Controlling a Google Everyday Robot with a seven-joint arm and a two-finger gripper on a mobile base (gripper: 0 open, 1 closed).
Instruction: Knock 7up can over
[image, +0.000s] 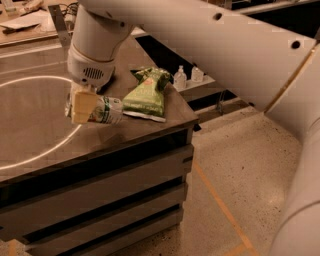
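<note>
My jaws are at the 7up can (107, 110), which is sideways at the surface (40, 127) beside the green bag (147, 95); clenched or released, I cannot tell.

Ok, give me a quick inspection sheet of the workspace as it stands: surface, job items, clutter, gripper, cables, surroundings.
Surface: dark table with a white circle line marked on it.
Job's things: 7up can is sideways at the gripper; gripped or not, I cannot tell.
Clutter: light-green snack bag right beside the can, toward the table's corner.
Gripper: gripper low over the table, at the can's end away from the bag.
Cables: some dark ones on the back table.
Surroundings: two small bottles on a lower shelf behind the table; orange floor line.
</note>
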